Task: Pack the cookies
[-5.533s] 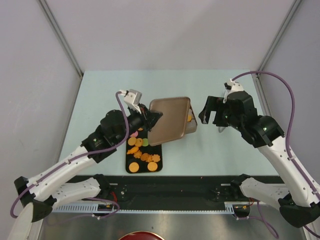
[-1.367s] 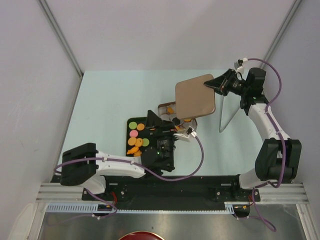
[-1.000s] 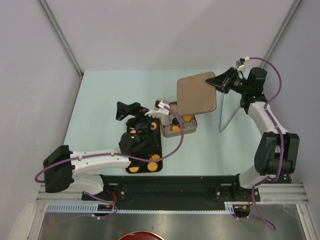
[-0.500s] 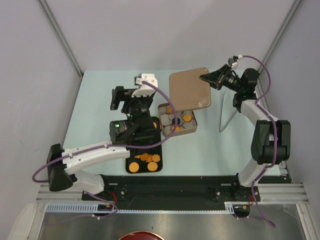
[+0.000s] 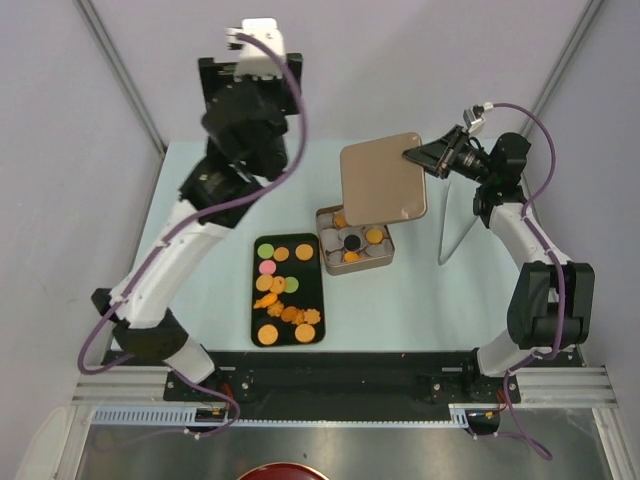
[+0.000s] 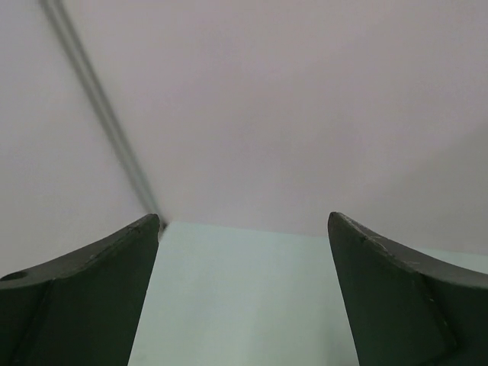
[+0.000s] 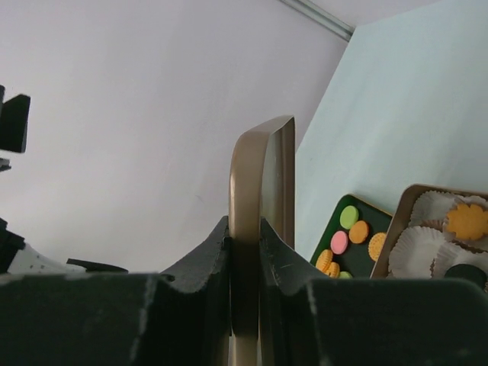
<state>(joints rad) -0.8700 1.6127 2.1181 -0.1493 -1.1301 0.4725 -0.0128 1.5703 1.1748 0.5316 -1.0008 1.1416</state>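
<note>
Cookies (image 5: 283, 285), mostly orange discs with some green and pink, lie on a black tray (image 5: 256, 300) at the table's middle left. More cookies (image 5: 375, 236) sit among white paper cups in an open tin (image 5: 390, 258) right of the tray. Above the tin's far side, my right gripper (image 5: 415, 156) is shut on the edge of the tin's brown square lid (image 5: 383, 182), holding it tilted in the air. The right wrist view shows the lid (image 7: 263, 152) edge-on between the right gripper (image 7: 245, 229), with tray cookies (image 7: 358, 231) and the tin (image 7: 396, 229) below. My left gripper (image 6: 244, 221) is open and empty, raised high at the back left (image 5: 250, 85).
Grey walls close the table in on three sides, with a metal post (image 5: 120, 70) at the back left corner. The left arm (image 5: 190, 240) slants up over the table's left half. Both arm bases sit on the black rail (image 5: 330, 375) at the near edge.
My left arm has swung up from over the tray to high at the back left, uncovering the tray's cookies. The right gripper has taken the lid from the left one.
</note>
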